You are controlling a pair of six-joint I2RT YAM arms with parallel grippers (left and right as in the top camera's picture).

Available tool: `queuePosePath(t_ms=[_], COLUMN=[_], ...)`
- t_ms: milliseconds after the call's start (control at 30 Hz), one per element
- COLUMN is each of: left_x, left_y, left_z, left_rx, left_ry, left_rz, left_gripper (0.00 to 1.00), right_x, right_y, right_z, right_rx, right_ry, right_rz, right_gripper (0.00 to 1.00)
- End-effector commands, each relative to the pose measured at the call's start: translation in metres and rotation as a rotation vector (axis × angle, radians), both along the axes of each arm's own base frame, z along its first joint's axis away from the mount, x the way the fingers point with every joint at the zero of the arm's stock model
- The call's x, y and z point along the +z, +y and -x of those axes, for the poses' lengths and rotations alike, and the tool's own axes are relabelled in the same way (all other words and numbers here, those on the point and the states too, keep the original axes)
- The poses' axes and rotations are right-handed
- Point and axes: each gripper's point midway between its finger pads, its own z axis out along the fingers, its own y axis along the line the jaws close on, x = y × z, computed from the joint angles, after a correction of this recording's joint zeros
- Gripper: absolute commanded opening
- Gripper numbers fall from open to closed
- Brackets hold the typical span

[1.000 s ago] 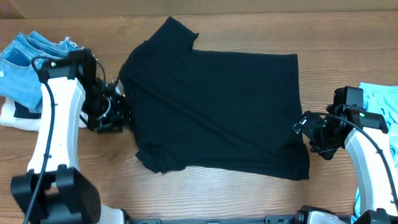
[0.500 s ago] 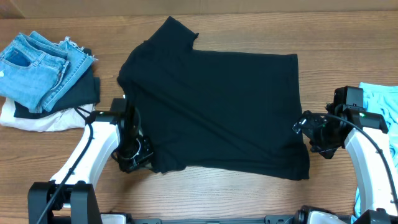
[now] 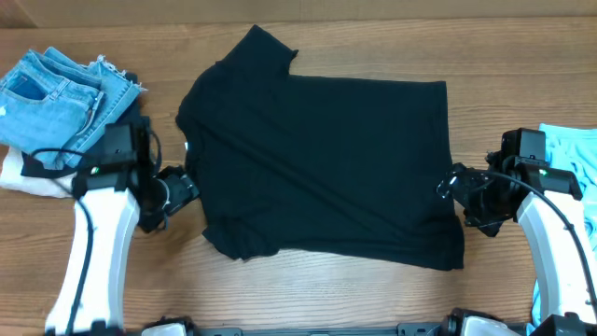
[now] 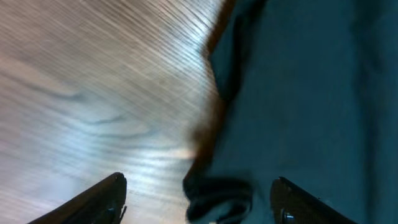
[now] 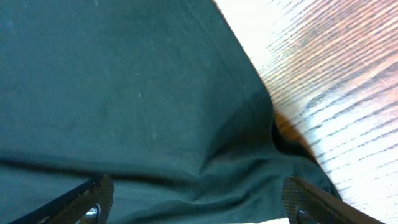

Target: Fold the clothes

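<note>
A black T-shirt (image 3: 322,159) lies spread flat across the middle of the table, collar toward the left. My left gripper (image 3: 175,191) is open beside the shirt's left edge, by the lower sleeve; the left wrist view shows the shirt edge (image 4: 298,93) and a rumpled fold between my open fingers (image 4: 199,202). My right gripper (image 3: 457,194) is open at the shirt's right hem; the right wrist view shows the fabric (image 5: 124,93) filling the gap between my spread fingers (image 5: 196,199), with bare wood at the right.
A stack of folded clothes with blue denim shorts (image 3: 56,98) on top sits at the far left. A light blue garment (image 3: 571,149) lies at the right edge. The wooden table (image 3: 308,280) shows along the front.
My left arm swung from beside the shirt's left edge down to its lower left corner, then back up beside the left edge. The right arm has stayed in place.
</note>
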Motion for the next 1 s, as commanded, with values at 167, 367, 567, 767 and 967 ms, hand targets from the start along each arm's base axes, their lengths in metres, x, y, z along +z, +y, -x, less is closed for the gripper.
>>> queuePosePath(t_ms=[167, 367, 567, 767, 967], left_x=[-0.082, -0.073, -0.052, -0.049, -0.037], left_y=[-0.047, -0.035, 0.016, 0.012, -0.005], left_z=[-0.009, -0.006, 0.006, 0.021, 0.02], left_rx=[-0.123, -0.126, -0.05, -0.121, -0.293], left_ry=[0.194, 0.212, 0.271, 0.321, 0.248], left_rz=[0.315, 0.292, 0.163, 0.184, 0.275], left_gripper=[0.61, 0.04, 0.15, 0.66, 0.6], right_x=[0.006, 0.006, 0.006, 0.004, 0.003], right_y=[0.0, 0.0, 0.0, 0.002, 0.003], right_z=[-0.007, -0.006, -0.006, 0.0, 0.006], right_rx=[0.009, 0.009, 0.009, 0.009, 0.009], right_ry=[-0.026, -0.024, -0.023, 0.003, 0.029], right_rz=[-0.001, -0.002, -0.002, -0.008, -0.013], right_gripper=[0.91, 0.91, 0.91, 0.96, 1.0])
